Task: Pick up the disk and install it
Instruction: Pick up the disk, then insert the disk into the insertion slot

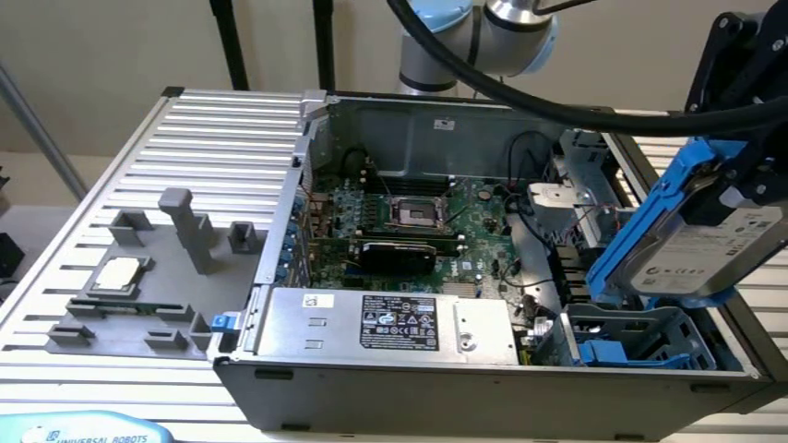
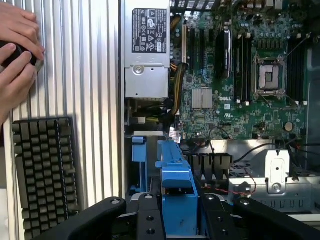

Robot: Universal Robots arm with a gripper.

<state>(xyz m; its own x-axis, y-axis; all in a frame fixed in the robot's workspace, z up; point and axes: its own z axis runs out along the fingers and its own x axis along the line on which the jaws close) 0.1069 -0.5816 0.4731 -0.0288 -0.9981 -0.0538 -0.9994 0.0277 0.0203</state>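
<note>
Fingers are closed on the disk, gripping it by its blue carrier rails. Gripper is holding the disk tilted and clear of the tabletop. It is hanging above the drive cage, at the corner of the open computer case on the exterior view's right. Power supply is sitting just beside the cage, motherboard behind it. Keyboard is lying on the tabletop beside the case.

Silver-grey disk, blue rails; keyboard seemingly black
</note>
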